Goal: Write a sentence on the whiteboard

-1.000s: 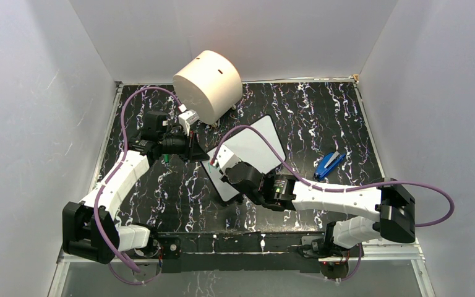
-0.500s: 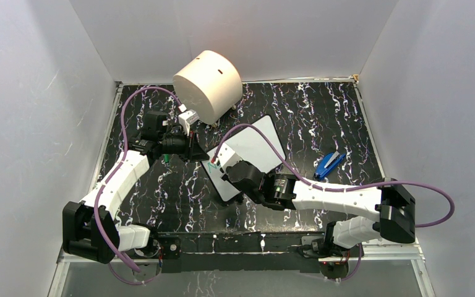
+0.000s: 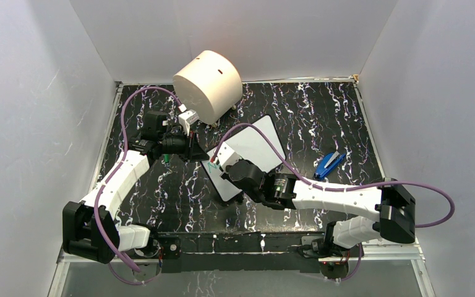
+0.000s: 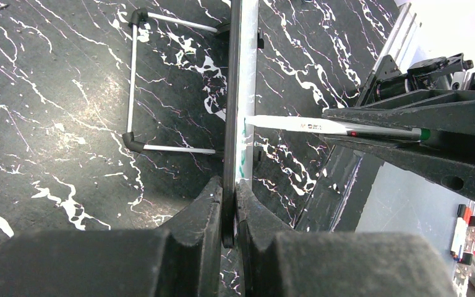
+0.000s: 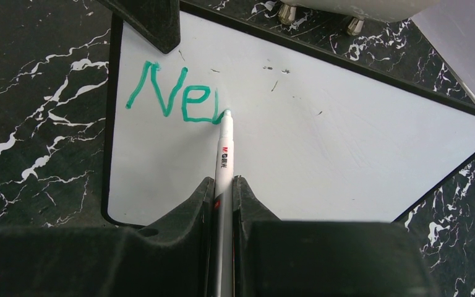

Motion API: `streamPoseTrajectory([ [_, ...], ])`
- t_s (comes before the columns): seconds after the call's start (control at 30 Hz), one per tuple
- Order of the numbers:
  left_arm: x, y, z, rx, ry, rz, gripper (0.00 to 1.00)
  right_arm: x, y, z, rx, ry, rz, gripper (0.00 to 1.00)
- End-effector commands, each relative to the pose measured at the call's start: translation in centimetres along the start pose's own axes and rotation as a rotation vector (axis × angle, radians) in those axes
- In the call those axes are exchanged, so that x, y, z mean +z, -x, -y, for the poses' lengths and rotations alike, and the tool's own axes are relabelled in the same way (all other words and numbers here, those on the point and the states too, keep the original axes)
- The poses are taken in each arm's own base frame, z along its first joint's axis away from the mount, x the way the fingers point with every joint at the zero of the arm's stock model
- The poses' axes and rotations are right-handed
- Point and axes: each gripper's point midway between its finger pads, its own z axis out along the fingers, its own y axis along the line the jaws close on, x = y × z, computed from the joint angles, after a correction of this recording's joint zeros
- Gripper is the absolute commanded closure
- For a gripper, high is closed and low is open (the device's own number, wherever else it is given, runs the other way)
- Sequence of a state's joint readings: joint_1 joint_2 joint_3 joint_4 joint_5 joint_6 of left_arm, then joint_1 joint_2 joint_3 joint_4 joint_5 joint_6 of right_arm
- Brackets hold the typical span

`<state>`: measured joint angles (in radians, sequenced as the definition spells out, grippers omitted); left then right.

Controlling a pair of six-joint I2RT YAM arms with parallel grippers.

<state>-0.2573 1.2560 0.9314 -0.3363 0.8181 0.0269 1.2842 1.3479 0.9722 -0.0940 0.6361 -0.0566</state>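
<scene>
The small white, black-rimmed whiteboard [image 3: 256, 145] is sitting mid-table, at five o'clock from the cream cylinder [image 3: 208, 85], the left gripper [image 4: 229, 192] clamping its edge. The right gripper [image 5: 222, 185], pinching a white marker [image 5: 224, 145], is writing green lettering [image 5: 173, 96] "Ne"; the "w" likely needs strokes toward three o'clock.

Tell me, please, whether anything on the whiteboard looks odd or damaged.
No damage shows. A few small dark specks lie on the whiteboard right of the green lettering, apart from it; they look like stray marks. The board sits diagonal to the table edges, with the left gripper clamped on its edge.
</scene>
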Motion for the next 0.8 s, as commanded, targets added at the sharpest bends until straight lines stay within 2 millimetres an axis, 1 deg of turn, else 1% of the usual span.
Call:
streamPoseTrajectory([
  [0.0,0.48,-2.22,-1.14,-0.021,0.042,-0.080,1.00,0.06,3.24,1.58,0.058,-0.052,0.089,1.00],
  [0.63,0.36,-2.12,-1.11,-0.016,0.046,-0.077,1.00,0.59,3.93,1.81,0.054,-0.046,0.097,1.00],
  [0.77,0.38,-2.14,-1.13,-0.017,0.048,-0.078,1.00,0.71,3.19,1.32,0.038,-0.023,0.065,1.00],
])
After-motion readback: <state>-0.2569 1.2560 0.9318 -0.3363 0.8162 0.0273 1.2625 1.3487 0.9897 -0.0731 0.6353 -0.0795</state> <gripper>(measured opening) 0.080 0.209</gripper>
